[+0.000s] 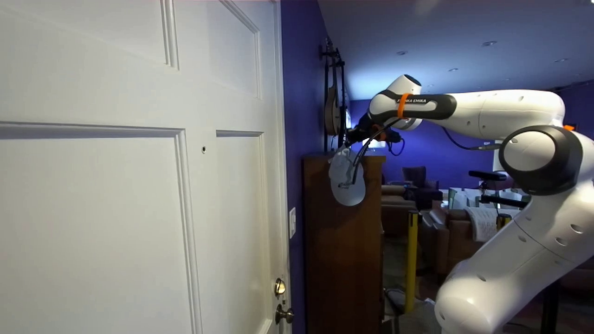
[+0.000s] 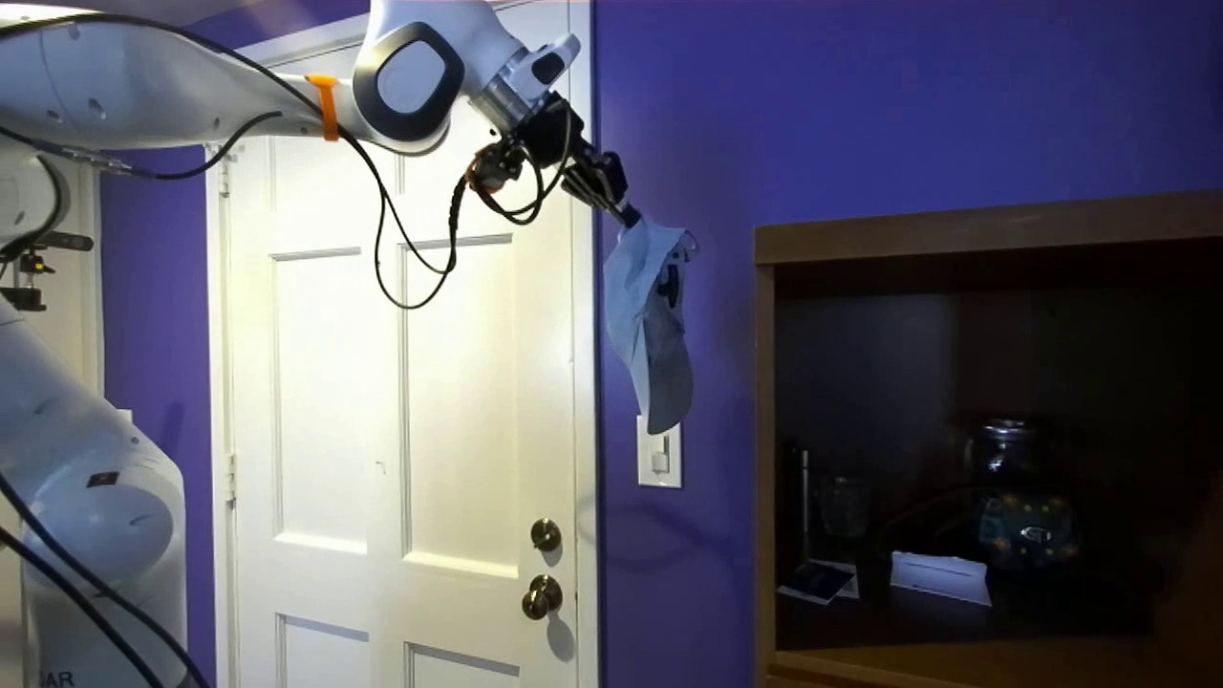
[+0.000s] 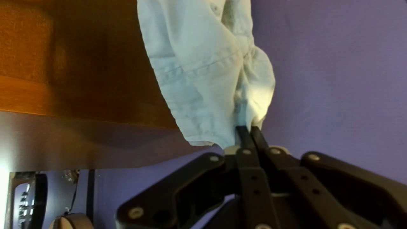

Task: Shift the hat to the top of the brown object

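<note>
Here, the Robotiq gripper [image 3: 249, 130] pinches the grey baseball cap [image 2: 640, 320], jaws nearly together on its cloth, dangling it brim-down beside the brown wooden cabinet [image 1: 343, 260].

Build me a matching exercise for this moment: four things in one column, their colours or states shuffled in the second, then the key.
1. hat
2. cabinet
3. door
4. post

A. brown, wooden
B. yellow, upright
C. hanging from the closed jaws
D. white, panelled

Pairs: 1-C, 2-A, 3-D, 4-B
</note>
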Robot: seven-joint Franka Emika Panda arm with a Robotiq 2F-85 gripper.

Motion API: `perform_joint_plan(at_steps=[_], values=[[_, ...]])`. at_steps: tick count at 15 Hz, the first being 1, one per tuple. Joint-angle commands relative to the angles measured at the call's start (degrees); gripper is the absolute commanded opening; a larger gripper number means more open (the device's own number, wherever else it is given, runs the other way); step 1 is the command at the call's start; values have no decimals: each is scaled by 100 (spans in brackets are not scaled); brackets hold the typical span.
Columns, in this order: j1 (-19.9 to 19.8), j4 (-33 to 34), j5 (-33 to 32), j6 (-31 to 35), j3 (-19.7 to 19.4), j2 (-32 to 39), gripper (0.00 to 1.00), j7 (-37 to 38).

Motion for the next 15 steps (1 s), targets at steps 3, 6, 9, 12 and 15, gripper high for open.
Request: perform_joint_plan(at_steps=[3,6,9,12,15], values=[[-15,110,23,9,-14,145,2,43],[-22,233,74,-50,-11,205,1,161],[-133,793,305,81,-129,608,1,825],[-202,1356,505,45,-289,969,1,1360],[-327,1869,697,200,-475,1405,1,1845]])
